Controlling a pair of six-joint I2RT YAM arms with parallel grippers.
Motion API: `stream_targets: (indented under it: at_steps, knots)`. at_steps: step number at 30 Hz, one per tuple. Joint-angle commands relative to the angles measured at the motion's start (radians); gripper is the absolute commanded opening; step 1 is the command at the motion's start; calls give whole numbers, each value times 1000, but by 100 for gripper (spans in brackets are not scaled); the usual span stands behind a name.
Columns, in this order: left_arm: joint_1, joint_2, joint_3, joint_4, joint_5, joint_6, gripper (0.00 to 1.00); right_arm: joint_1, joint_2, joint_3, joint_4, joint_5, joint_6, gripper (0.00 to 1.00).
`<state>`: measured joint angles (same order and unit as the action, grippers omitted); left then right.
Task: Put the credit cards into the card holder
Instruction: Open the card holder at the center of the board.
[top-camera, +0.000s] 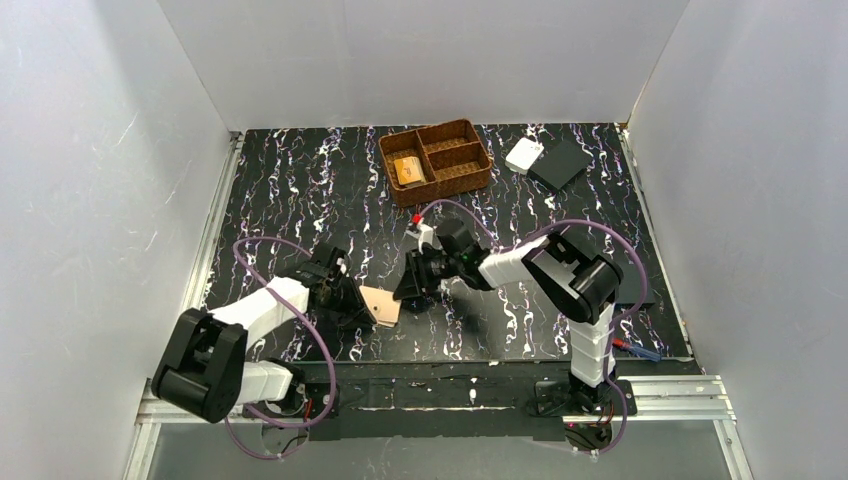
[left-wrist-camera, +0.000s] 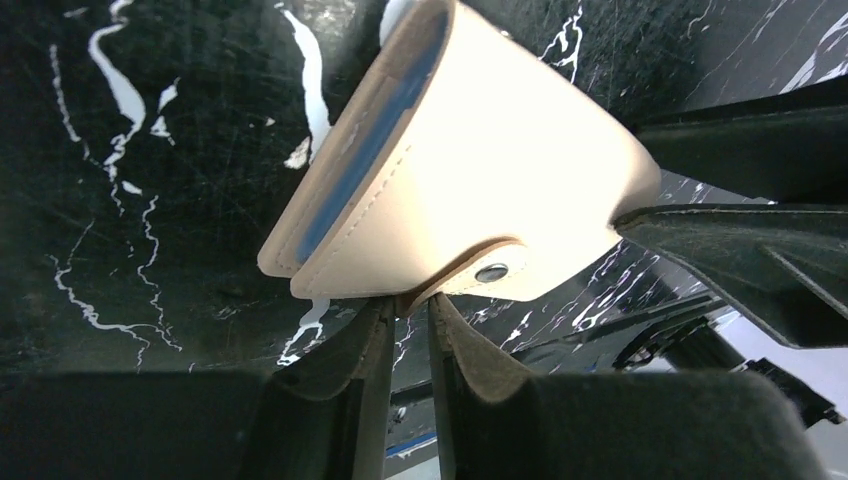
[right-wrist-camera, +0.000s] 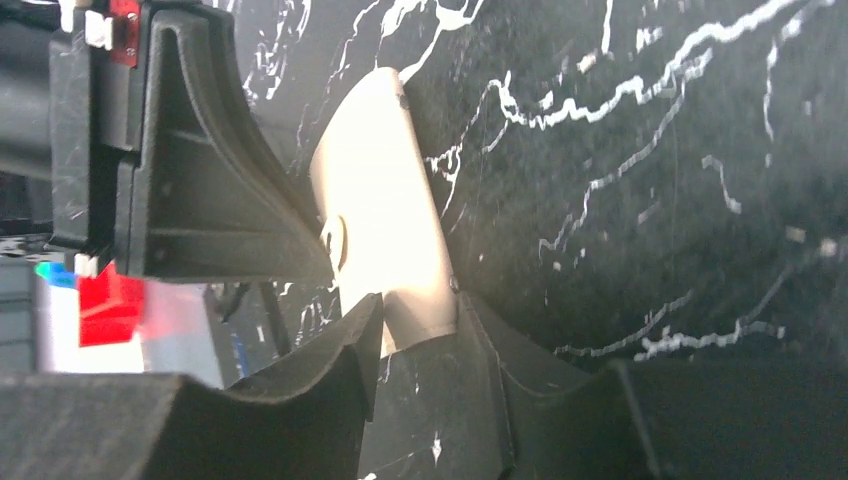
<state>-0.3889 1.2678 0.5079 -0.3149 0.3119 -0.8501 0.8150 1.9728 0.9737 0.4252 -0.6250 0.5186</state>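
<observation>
The tan card holder (top-camera: 381, 306) is held off the table by my left gripper near the front. My left gripper (top-camera: 352, 302) is shut on its snap-tab edge; in the left wrist view the card holder (left-wrist-camera: 470, 170) shows a blue inner face, and the gripper (left-wrist-camera: 410, 305) pinches its lower edge. My right gripper (top-camera: 408, 295) is part open around the opposite end; in the right wrist view the gripper (right-wrist-camera: 420, 320) has a finger on each side of the card holder (right-wrist-camera: 385, 220). Orange credit cards (top-camera: 408, 170) lie in the left compartment of the woven basket (top-camera: 470, 170).
The brown basket stands at the back centre. A white rectangular piece (top-camera: 523, 154) and a flat black square (top-camera: 560, 165) lie at the back right. Another black square (top-camera: 640, 285) lies by the right arm. White walls enclose three sides.
</observation>
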Motion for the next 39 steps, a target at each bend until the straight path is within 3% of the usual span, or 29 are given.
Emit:
stream_targets:
  at_steps: [1,5,7,16,22,26,30,32,35,39]
  knots:
    - [1,93,26,33,-78,102,16,33,-21,-152,365,-109,298,41]
    - [1,124,51,34,-84,137,14,38,14,-178,561,-128,427,41]
    - [1,123,72,21,-94,164,14,41,14,-207,618,-122,469,47]
    - [1,164,184,-41,-129,259,14,58,-31,-289,591,-48,446,54]
    - [1,108,185,-77,-122,245,20,58,-83,-230,246,69,215,67]
    - [2,-5,152,-108,-95,201,37,58,-97,-122,-85,177,2,70]
    - [6,-124,131,-161,-88,113,54,62,-106,-65,-234,266,-110,73]
    - [9,-159,140,-194,-84,24,59,80,-136,-50,-302,362,-155,79]
    - [13,-166,142,-160,-20,-114,54,103,-181,-27,-371,435,-179,83]
    - [13,-117,120,-53,13,-248,43,105,-225,2,-397,433,-142,78]
